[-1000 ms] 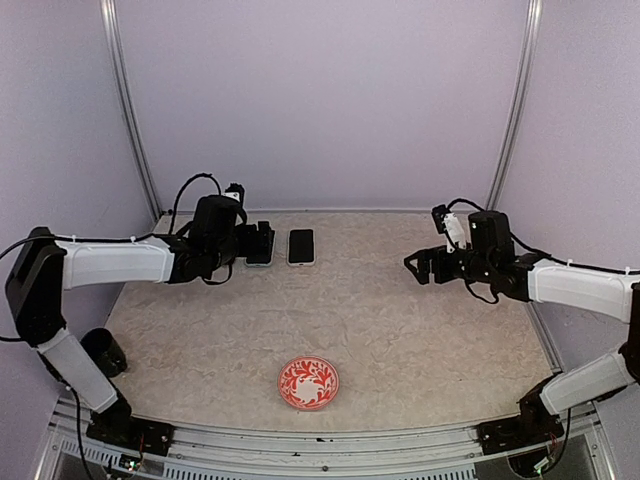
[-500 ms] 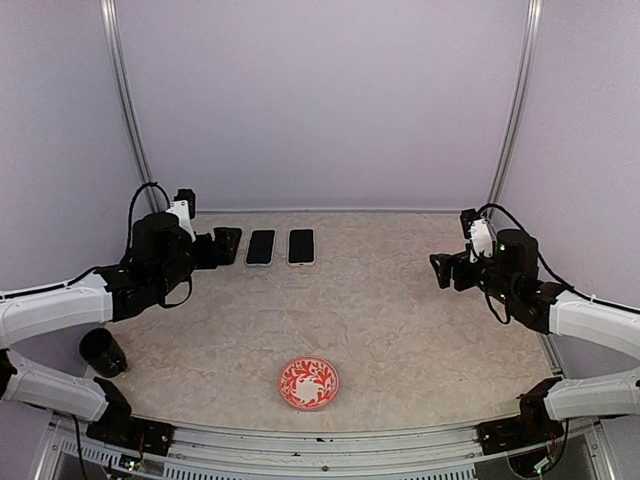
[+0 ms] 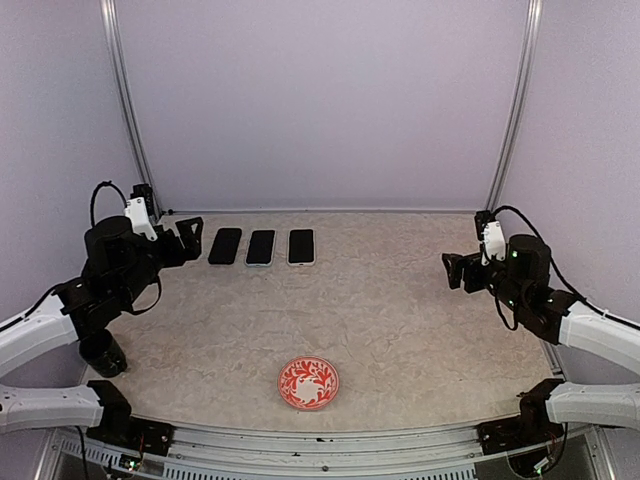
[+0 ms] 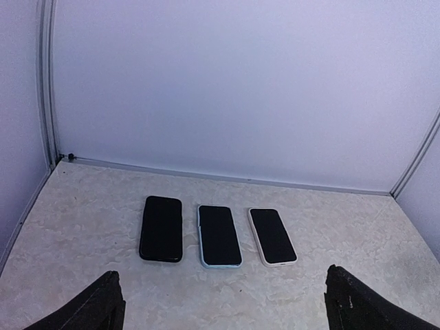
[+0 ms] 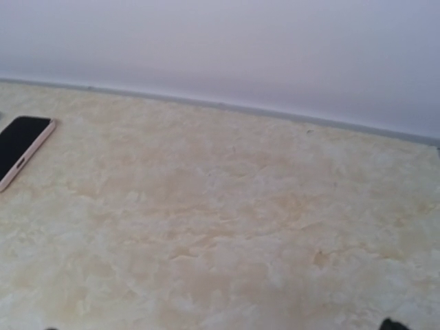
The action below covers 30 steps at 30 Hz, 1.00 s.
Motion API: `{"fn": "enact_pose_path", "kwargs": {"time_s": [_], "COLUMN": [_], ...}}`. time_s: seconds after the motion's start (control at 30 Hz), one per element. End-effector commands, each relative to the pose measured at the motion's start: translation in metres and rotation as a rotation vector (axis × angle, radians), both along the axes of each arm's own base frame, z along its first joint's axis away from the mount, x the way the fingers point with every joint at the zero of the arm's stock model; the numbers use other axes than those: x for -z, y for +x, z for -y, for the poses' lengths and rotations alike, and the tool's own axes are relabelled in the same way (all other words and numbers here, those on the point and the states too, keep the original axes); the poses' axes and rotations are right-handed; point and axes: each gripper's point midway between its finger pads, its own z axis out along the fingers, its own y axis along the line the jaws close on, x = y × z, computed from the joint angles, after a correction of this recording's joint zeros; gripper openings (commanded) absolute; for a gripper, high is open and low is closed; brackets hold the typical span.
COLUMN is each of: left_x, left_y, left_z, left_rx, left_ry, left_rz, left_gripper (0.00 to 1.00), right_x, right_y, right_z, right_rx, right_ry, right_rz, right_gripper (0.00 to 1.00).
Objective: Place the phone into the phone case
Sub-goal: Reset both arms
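Three phones lie side by side, screens up, at the back of the table. The leftmost is the black phone (image 3: pixel 225 245) (image 4: pixel 161 228), whose dark edge may be a case; I cannot tell. Beside it a phone sits in a light-blue phone case (image 3: pixel 260 247) (image 4: pixel 219 235), then another in a white case (image 3: pixel 301 246) (image 4: pixel 272 236) (image 5: pixel 20 148). My left gripper (image 3: pixel 181 242) (image 4: pixel 221 278) hangs open and empty, left of the row and clear of it. My right gripper (image 3: pixel 458 272) (image 5: pixel 220 326) is open and empty at the far right.
A red patterned plate (image 3: pixel 309 383) sits near the front middle. A black cup (image 3: pixel 103 352) stands at the front left beside the left arm. Pale walls and metal corner posts close the table at the back and sides.
The left gripper has pulled back to the left, off the phone row, uncovering the black phone. The right arm has drawn back to the right. The phones have not moved.
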Motion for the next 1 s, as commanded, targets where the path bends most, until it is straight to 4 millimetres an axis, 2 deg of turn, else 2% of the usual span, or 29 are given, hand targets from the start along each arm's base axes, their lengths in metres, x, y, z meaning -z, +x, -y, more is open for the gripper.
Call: {"fn": "enact_pose_path", "kwargs": {"time_s": [0.0, 0.13, 0.27, 0.5, 0.97], "left_x": [0.004, 0.004, 0.005, 0.008, 0.005], "left_y": [-0.008, -0.011, -0.01, -0.009, -0.009], "left_z": [-0.012, -0.017, -0.014, -0.013, -0.017], "left_rx": [-0.006, -0.014, 0.001, 0.005, -0.001], "left_ry": [0.022, 0.008, -0.003, -0.014, -0.039], "left_rz": [0.002, 0.016, 0.018, 0.009, 0.019], "left_gripper": [0.99, 0.99, 0.99, 0.99, 0.99], "right_x": [-0.003, -0.008, -0.014, -0.01, -0.019], "right_y": [-0.011, -0.018, -0.021, -0.021, -0.025], "right_z": [0.011, 0.015, 0.013, 0.013, 0.017], "right_rx": [0.02, 0.024, 0.005, 0.002, 0.017], "right_ry": [0.001, 0.015, 0.024, 0.021, 0.033], "right_rz": [0.041, 0.076, 0.101, 0.095, 0.121], "right_gripper": [1.0, 1.0, 1.0, 1.0, 1.0]}}
